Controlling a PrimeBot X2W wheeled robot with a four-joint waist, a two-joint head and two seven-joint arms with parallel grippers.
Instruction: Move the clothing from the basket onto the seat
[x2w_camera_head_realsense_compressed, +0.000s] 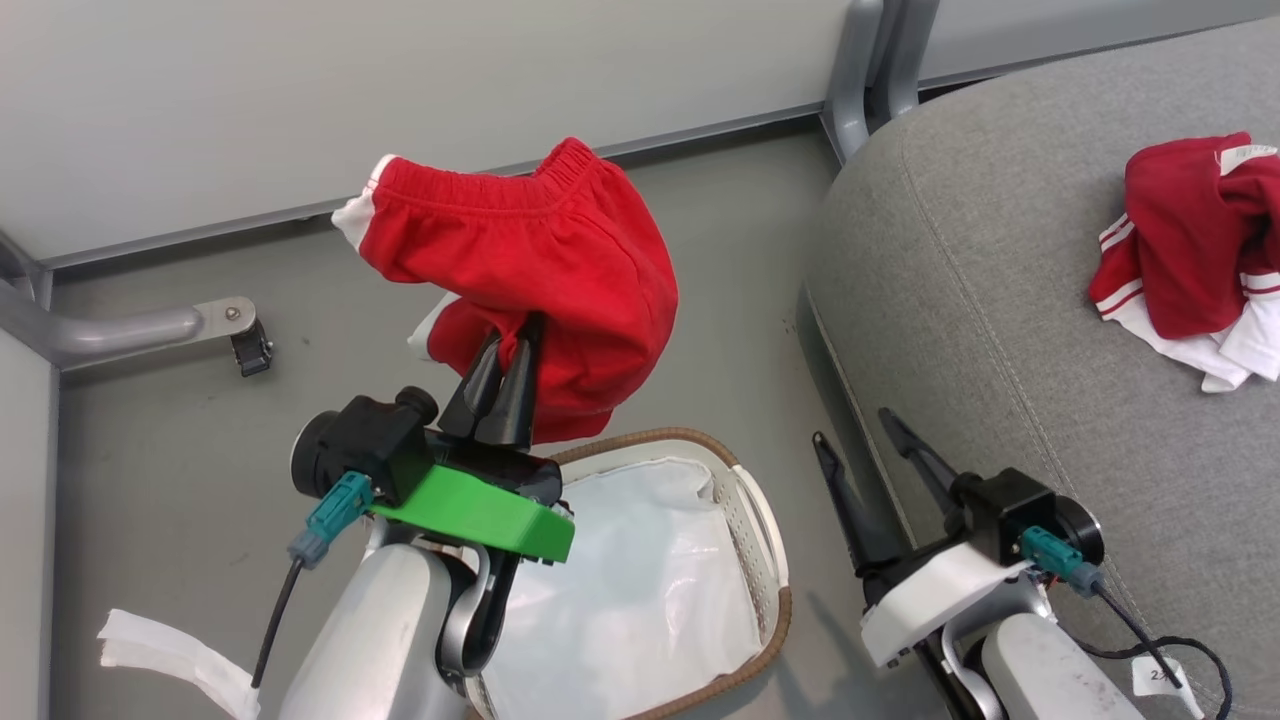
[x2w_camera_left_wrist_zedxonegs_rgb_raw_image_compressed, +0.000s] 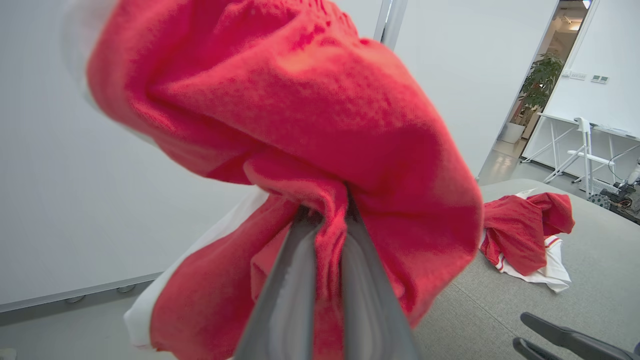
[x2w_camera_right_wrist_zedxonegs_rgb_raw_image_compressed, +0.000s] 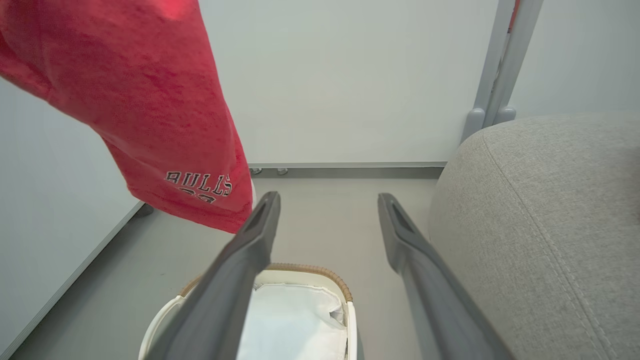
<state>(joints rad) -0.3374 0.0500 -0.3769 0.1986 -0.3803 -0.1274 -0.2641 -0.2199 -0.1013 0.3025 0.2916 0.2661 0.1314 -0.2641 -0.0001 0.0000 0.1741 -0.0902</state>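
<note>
seat (x2w_camera_head_realsense_compressed: 1000, 300): grey cushion, 3 o'clock of head view.
basket (x2w_camera_head_realsense_compressed: 765, 520): 6 o'clock, on floor just beside seat edge, white liner (x2w_camera_head_realsense_compressed: 640, 590) inside.
red shorts (x2w_camera_head_realsense_compressed: 540, 250): in air at 11 o'clock, over basket's far rim, off seat. Bunched fold pinched in left gripper (x2w_camera_head_realsense_compressed: 515, 335), fingers nearly together on cloth. BULLS lettering on hanging hem in right wrist view.
second red garment (x2w_camera_head_realsense_compressed: 1180, 240): crumpled on seat, 2 o'clock, white striped trim.
right gripper (x2w_camera_head_realsense_compressed: 852, 428): 5 o'clock, between basket and seat, fingers spread wide, nothing between them.
</note>
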